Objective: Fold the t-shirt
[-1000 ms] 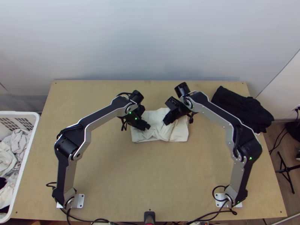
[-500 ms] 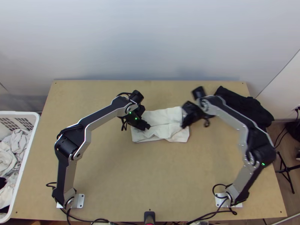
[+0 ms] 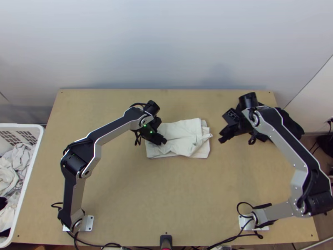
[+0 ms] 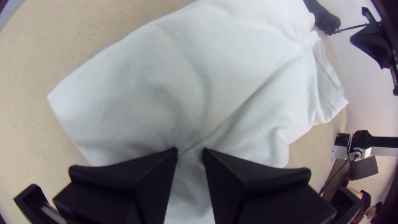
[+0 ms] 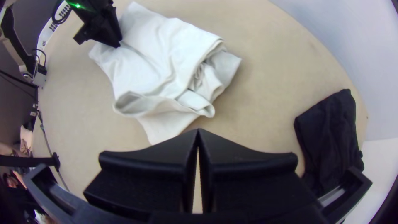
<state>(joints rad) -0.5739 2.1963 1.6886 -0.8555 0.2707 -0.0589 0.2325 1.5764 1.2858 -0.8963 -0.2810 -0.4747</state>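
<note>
The white t-shirt (image 3: 181,132) is lying on the tabletop (image 3: 145,200), around the middle from side to side and towards the far edge. It is forming a folded, flattish bundle with creases running across its upper layer. Its left part is lying fairly smooth, while its right end is looking less tidy: loose flaps are overlapping unevenly there, one edge is curling up into an open pocket, and a corner of the lower layers is sticking out beyond the top one.

The left hand (image 3: 163,141) is resting on the left part of the t-shirt, pointing down into it. In its own wrist view, the fingers of the left hand (image 4: 190,150) are standing a narrow gap apart, with white cloth showing between them and creases meeting at that gap.

The right hand (image 3: 222,138) is hovering to the right of the t-shirt, apart from it. Its two fingers are meeting at the tips and holding nothing.

Black cloth (image 3: 292,123) is lying bunched at the tabletop's far right corner, partly behind the right arm. Beyond the left edge, a white basket (image 3: 21,125) is holding a loose pile of clothes (image 3: 18,160), mostly pale with a few dark pieces.
</note>
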